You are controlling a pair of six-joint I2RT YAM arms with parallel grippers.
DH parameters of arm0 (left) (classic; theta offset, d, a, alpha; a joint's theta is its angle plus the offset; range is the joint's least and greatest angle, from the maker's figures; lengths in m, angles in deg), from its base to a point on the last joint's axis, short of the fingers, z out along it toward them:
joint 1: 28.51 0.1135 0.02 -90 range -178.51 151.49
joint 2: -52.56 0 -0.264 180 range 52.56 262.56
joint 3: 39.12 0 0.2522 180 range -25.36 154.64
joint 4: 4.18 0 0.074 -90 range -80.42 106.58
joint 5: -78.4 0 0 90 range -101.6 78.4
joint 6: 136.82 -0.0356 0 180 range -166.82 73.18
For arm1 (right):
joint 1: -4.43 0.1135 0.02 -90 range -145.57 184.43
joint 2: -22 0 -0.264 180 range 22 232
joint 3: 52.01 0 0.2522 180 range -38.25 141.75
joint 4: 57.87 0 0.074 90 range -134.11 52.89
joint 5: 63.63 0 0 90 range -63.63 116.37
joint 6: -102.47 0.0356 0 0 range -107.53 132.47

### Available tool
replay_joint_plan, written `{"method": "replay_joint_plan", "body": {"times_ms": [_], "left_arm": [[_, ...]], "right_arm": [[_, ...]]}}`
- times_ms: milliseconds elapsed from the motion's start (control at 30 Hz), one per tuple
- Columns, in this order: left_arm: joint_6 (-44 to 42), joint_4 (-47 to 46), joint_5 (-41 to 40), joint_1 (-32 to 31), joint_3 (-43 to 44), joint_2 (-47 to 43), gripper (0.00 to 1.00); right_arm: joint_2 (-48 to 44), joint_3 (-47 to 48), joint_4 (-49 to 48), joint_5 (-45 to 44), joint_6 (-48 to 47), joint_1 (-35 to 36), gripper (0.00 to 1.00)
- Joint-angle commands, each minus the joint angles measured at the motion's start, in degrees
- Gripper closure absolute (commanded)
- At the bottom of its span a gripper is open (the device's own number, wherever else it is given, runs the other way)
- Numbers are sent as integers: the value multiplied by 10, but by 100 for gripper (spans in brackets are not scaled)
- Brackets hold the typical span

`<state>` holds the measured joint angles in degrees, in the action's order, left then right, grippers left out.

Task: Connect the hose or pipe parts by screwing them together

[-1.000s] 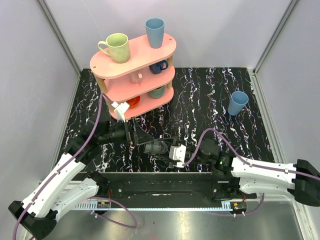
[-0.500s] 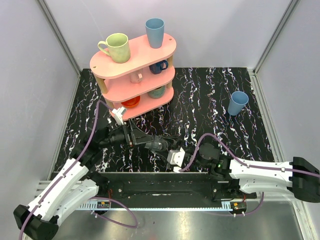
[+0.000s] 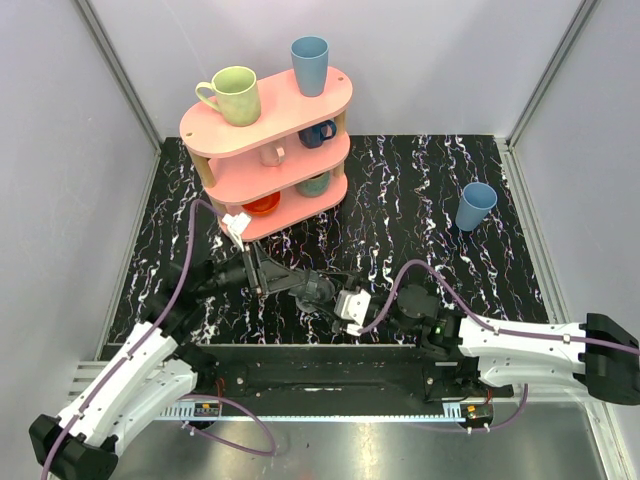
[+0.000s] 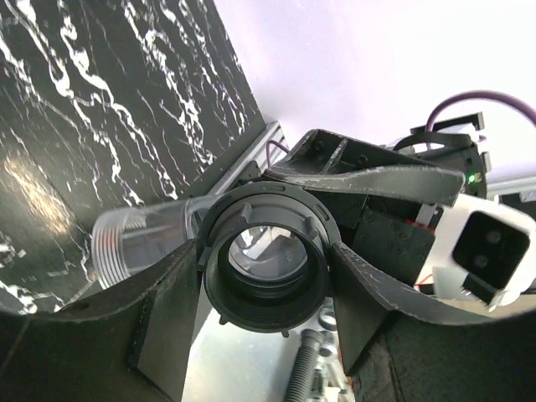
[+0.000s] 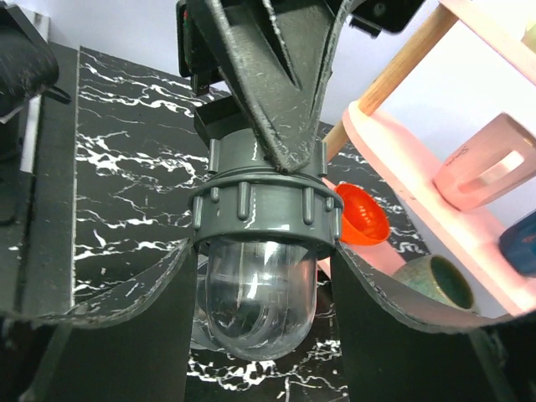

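Two grips: right gripper (image 5: 261, 260) pinches the clear fitting (image 5: 255, 310) between its fingers; left gripper (image 4: 264, 260) clamps the dark collar (image 4: 260, 320). Keep both axes aligned and turn gently, avoiding cross-threading.

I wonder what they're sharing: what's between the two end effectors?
A dark collar around a clear fitting sits between the left end effector and the right end effector; the top and right wrist views show it.

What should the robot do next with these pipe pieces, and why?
Probably turn the dark ribbed round collar with the left pincer: its fingers flank it, and it sits on the clear domed plastic fitting held by the right pincer.
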<state>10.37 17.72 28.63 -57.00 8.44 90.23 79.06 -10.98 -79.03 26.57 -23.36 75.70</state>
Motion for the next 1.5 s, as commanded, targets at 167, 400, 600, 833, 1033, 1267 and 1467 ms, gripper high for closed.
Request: {"method": "replay_joint_plan", "body": {"times_ms": [167,400,600,833,1033,1267,1467], "left_arm": [[-184,-209,101,1,-51,-31,100],[-359,-286,136,1,-103,-47,100],[-411,-256,145,0,-62,19,96],[-370,-87,5,1,0,-5,22],[-274,-14,-52,1,37,-48,12],[-214,194,-163,5,142,8,12],[-96,182,-97,21,159,57,12]], "right_arm": [[2,102,44,126,219,-49,100],[16,115,32,269,420,-156,100],[47,114,33,321,441,-167,100],[31,82,42,270,361,-166,100],[24,83,75,233,299,-166,100],[13,71,63,181,196,-159,100],[11,51,32,18,22,-56,100]]}}
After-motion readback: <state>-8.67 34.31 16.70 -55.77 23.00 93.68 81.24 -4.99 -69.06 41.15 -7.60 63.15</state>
